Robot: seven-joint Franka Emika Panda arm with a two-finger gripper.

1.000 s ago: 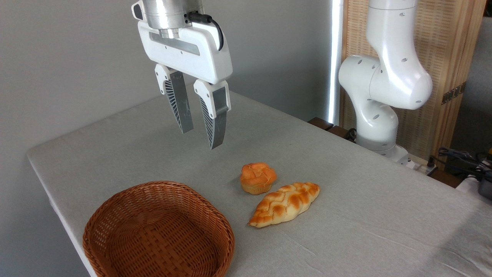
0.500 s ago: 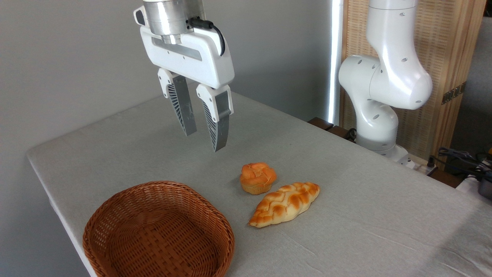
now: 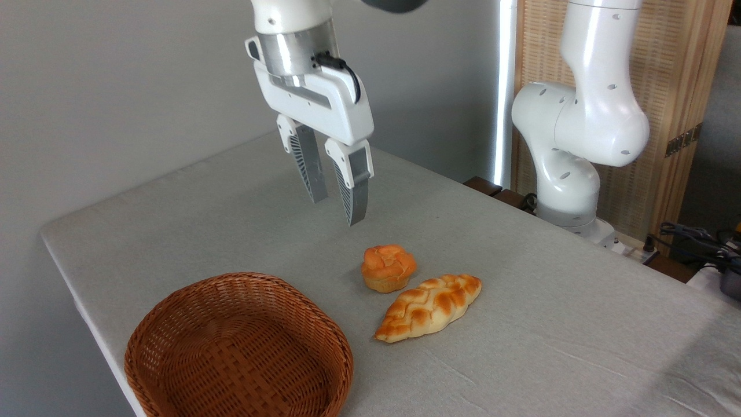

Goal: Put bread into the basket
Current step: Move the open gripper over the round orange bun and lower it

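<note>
1. The bread (image 3: 388, 268) is being taken as the landmark; it is seen resting upright on the table (image 3: 521, 278), covered by a grey cloth, with its lumpy orange top up and its paler base down.
2. The gripper (image 3: 337, 209) is being held in the air above the bread and a little to its left, clearly apart from it, with the fingertips pointing down.
3. The gripper is being kept released: a gap is seen between the two fingers (image 3: 354, 187), and nothing is being grasped between them.
4. The basket (image 3: 238, 348) is being shown in front of the bread and to its left, near the front edge of the table, well apart from the bread; nothing is seen lying inside it.
5. A braided loaf (image 3: 429, 306) is being shown just beside the bread, in front of it and to its right; whether the two are touching cannot be told.
6. The white arm base (image 3: 570, 191) is being seen behind the bread and to its right, at the far side of the table.
</note>
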